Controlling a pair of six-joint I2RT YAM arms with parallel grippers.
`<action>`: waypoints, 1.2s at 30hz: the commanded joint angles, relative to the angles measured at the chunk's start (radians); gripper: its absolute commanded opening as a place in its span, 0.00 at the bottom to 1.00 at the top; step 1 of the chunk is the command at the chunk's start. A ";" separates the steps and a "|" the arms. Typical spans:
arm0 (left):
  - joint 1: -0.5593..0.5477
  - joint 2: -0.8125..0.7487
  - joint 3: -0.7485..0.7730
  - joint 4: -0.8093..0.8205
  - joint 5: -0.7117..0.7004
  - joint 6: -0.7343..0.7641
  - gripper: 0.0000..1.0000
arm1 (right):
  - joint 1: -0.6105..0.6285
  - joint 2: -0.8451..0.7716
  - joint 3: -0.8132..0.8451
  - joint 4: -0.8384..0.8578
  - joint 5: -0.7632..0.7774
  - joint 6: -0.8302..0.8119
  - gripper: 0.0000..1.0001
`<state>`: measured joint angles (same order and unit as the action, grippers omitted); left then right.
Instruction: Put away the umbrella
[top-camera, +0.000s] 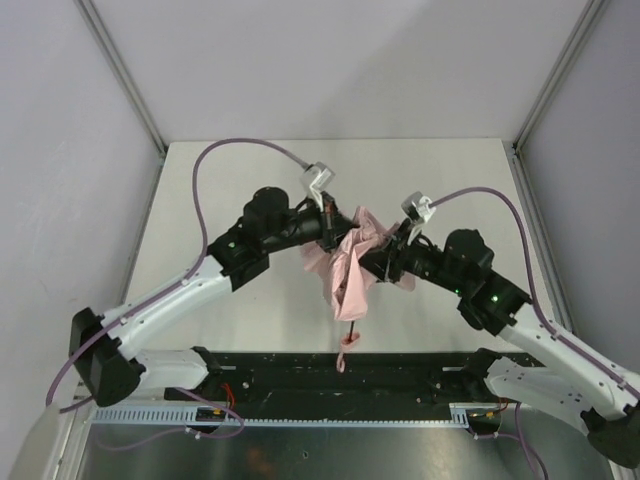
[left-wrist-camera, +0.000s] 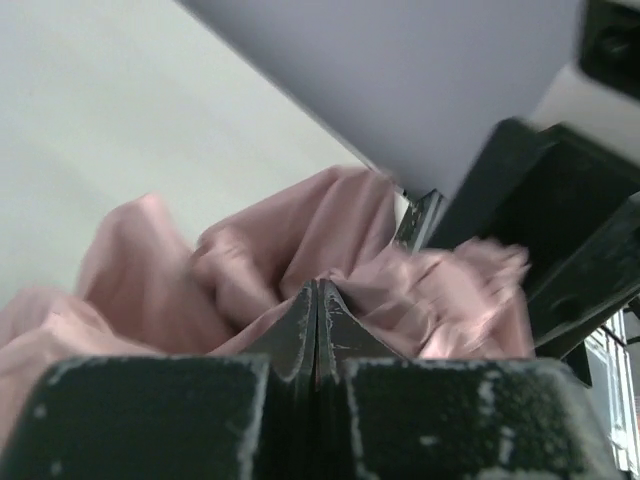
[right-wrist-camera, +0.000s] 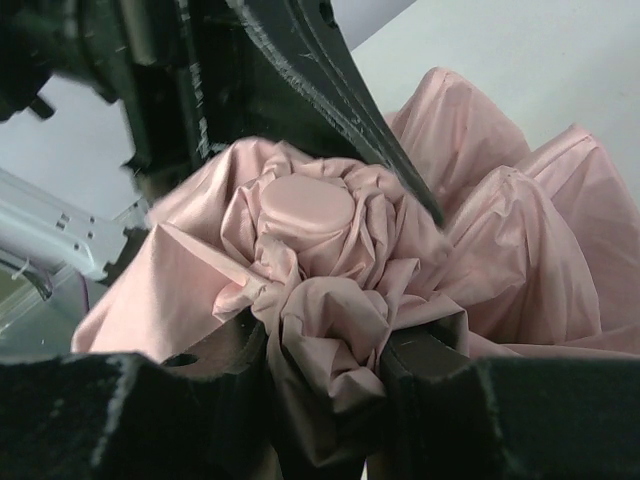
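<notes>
Between its two fingers, the right pincer (right-wrist-camera: 325, 375) is pinching a bunched wad of the pale pink umbrella (right-wrist-camera: 520, 250) canopy just beside the round cap (right-wrist-camera: 305, 205). Opposite, the left pincer (left-wrist-camera: 317, 305) is sitting pressed together against the cloth; whether a fold is caught I cannot tell. Beyond both, the black shaft (top-camera: 355, 328) and pink handle (top-camera: 346, 350) are trailing away. I judge the thin fabric is risking slipping out, letting the umbrella sag.
</notes>
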<state>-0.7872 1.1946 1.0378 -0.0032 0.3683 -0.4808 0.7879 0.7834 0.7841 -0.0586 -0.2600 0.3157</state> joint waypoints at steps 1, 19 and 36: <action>-0.067 0.072 0.159 0.139 0.004 -0.018 0.00 | -0.027 0.106 0.126 0.235 0.042 0.031 0.00; 0.127 -0.259 0.128 -0.235 -0.157 0.103 0.93 | -0.187 0.210 0.300 -0.077 0.375 0.081 0.00; -0.084 0.072 0.211 -0.276 -0.236 0.185 0.80 | -0.206 0.158 0.353 -0.218 0.264 0.086 0.00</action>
<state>-0.8696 1.2793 1.1824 -0.2783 0.1593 -0.3573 0.5854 0.9909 1.0740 -0.2905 0.0963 0.4431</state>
